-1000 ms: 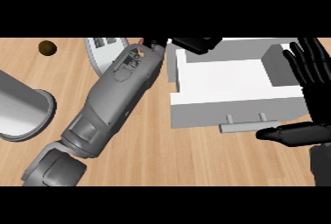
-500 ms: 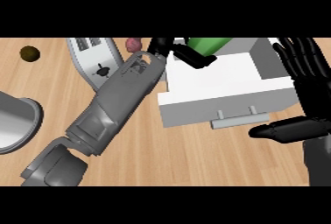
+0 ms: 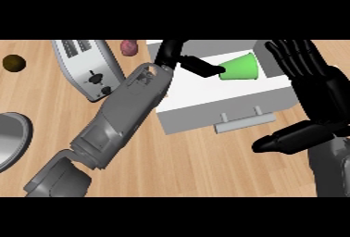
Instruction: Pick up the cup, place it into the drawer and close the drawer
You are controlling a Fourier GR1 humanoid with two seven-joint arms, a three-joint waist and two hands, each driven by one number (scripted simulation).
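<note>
The green cup point(image 3: 240, 68) lies on its side in the upper right of the frame, in the open white drawer point(image 3: 205, 99), its wide mouth turned toward the right. The left hand point(image 3: 183, 58) has let go of it at the narrow end, one black digit stretched out to the cup's base from the left. Behind that hand the grey left forearm point(image 3: 123, 120) runs diagonally down to the lower left of the frame, crossing the drawer's left edge. The drawer's front face sits just below the cup, with a pale handle point(image 3: 244, 121) projecting toward the lower edge. At the right side of the frame the right hand point(image 3: 311, 88) stands open, fingers straight and pointing up beside the drawer's right wall, thumb stretched out to the left below the handle; it holds nothing. Left of the forearm a silver toaster point(image 3: 87, 67) rests on the wooden counter point(image 3: 205, 162). A reddish object point(image 3: 128, 46) lies at the top edge, a small dark brown ball point(image 3: 14, 62) in the upper left, and a grey pan's rim point(image 3: 14, 141) at the left edge.
</note>
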